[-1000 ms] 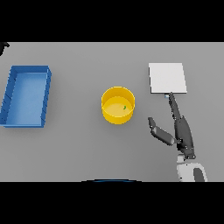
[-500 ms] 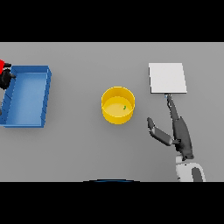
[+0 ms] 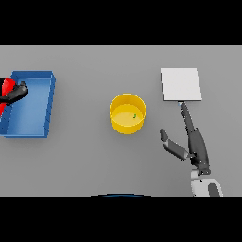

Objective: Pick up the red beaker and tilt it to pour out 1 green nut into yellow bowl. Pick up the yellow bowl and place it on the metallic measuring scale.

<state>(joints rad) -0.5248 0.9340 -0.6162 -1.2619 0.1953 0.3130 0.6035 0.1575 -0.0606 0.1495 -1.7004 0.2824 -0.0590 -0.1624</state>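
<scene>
A flat grey counter (image 3: 90,160) fills the whole view. Near its middle stands the yellow bowl (image 3: 127,114), upright, with a tiny green nut (image 3: 134,115) lying on its floor toward the right side. Off to the right and a little farther back sits the measuring scale (image 3: 181,84), a pale square plate, well apart from the bowl.

The right hand (image 3: 191,140) reaches up from the lower right, released: its fingers are stretched out straight, pointing at the near edge of the scale, with the fingertips just at that edge, and the thumb sticks out to the left over the bare counter. It holds nothing, and there is a clear gap between it and the bowl.

On the far left is a blue tray (image 3: 29,104), a shallow rectangular bin. At the left edge of the view, over the tray's left rim, the left hand (image 3: 14,92) is grasping the red beaker (image 3: 6,88); the dark fingers are wrapped across it, and red shows above and below them. Only part of the beaker is inside the view, so how it is tilted cannot be made out.
</scene>
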